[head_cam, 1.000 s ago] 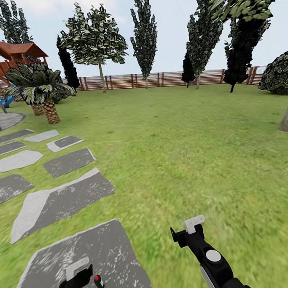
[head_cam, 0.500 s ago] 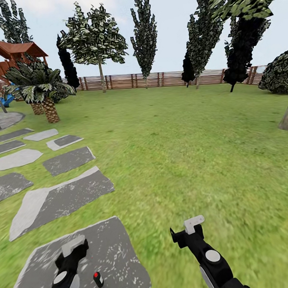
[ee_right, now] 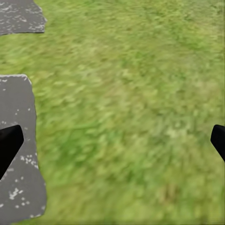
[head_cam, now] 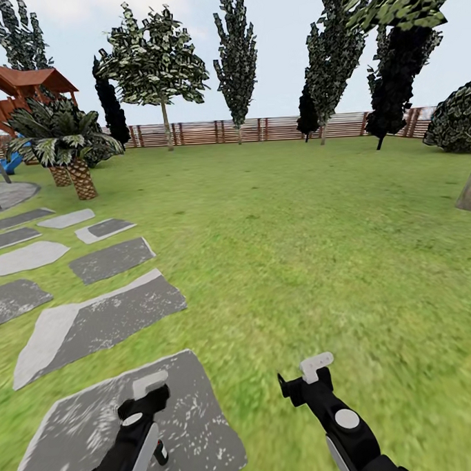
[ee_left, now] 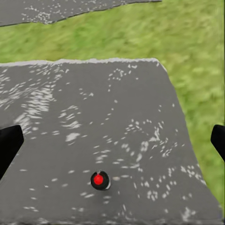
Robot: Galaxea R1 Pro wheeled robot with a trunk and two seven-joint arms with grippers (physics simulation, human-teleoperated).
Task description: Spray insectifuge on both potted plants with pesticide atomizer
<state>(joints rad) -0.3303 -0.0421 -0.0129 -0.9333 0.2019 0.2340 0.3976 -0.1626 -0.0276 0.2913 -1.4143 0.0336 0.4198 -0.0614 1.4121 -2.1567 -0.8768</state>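
Observation:
The pesticide atomizer [head_cam: 161,452] stands upright on a grey paving slab [head_cam: 196,410] at the bottom left of the head view, partly behind my left forearm. The left wrist view looks down on the atomizer [ee_left: 99,179], so its red tip and dark body show. My left gripper [head_cam: 150,390] hovers above and just beyond it, open, with its dark fingers [ee_left: 9,143] spread wide and nothing between them. My right gripper [head_cam: 302,377] hangs open over the lawn [head_cam: 319,245]. The two potted plants are out of view.
Grey stepping stones [head_cam: 95,326] run along the left. Two palms [head_cam: 68,144] and a wooden playhouse [head_cam: 21,91] stand at the far left. A slat fence [head_cam: 257,129], tall trees and a round bush [head_cam: 457,120] ring the grass.
My left arm has reached forward and swung right over the slab, so its gripper now sits above the atomizer. The atomizer and the right arm have stayed put.

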